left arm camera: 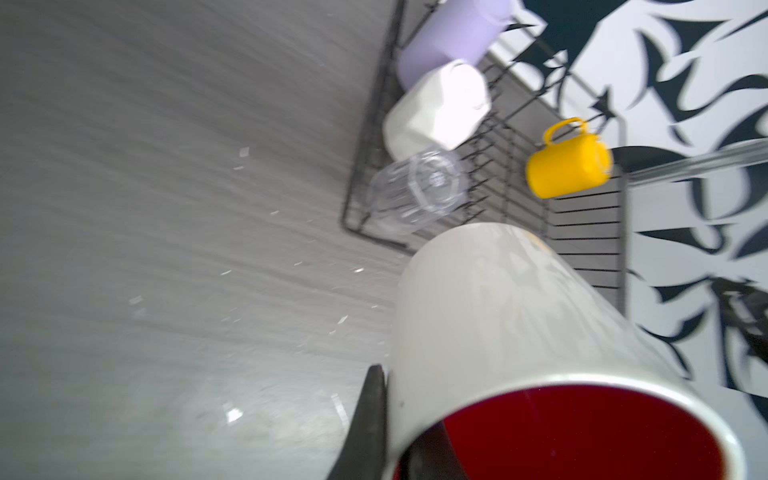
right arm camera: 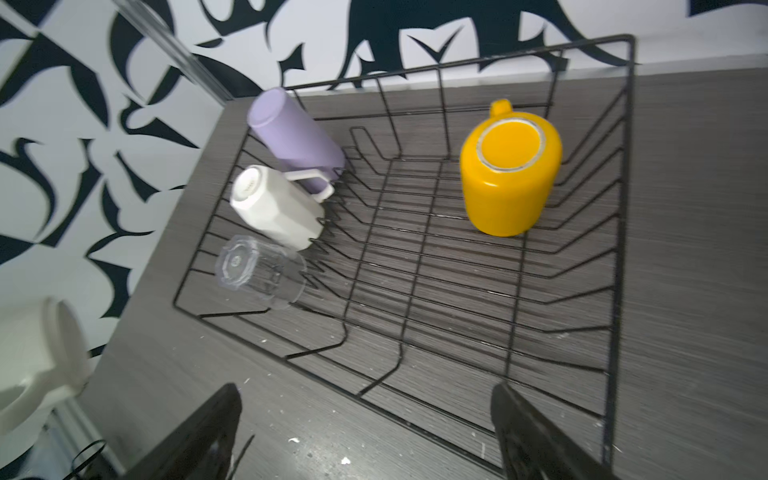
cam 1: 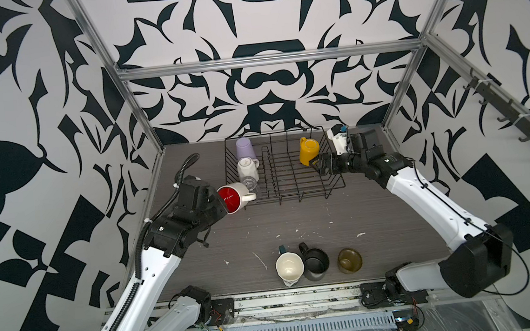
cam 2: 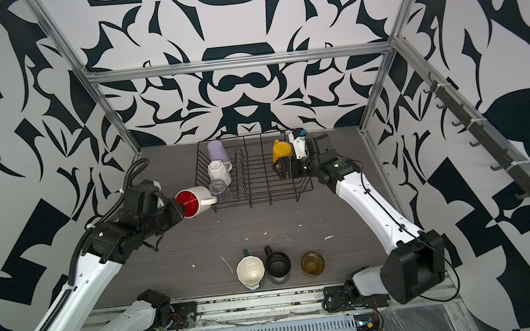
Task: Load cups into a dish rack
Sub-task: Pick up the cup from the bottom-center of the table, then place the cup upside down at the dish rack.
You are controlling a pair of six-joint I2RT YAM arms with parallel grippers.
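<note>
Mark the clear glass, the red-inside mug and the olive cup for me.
clear glass (right arm camera: 266, 274), right wrist view, on its ribbed side wall.
red-inside white mug (cam 1: 232, 197), in a top view, on its red interior.
olive-brown cup (cam 1: 349, 260), in a top view, on its inside bottom.

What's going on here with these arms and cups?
A rack is being filled. The left pincer grips the red-lined mug by its rim, tipped sideways beside the rack. The tumbler, white mug, glass and yellow mug sit upended inside. The right pincer hangs open and empty near the yellow mug. A teal-handled cream mug, black mug and olive cup wait up front.
</note>
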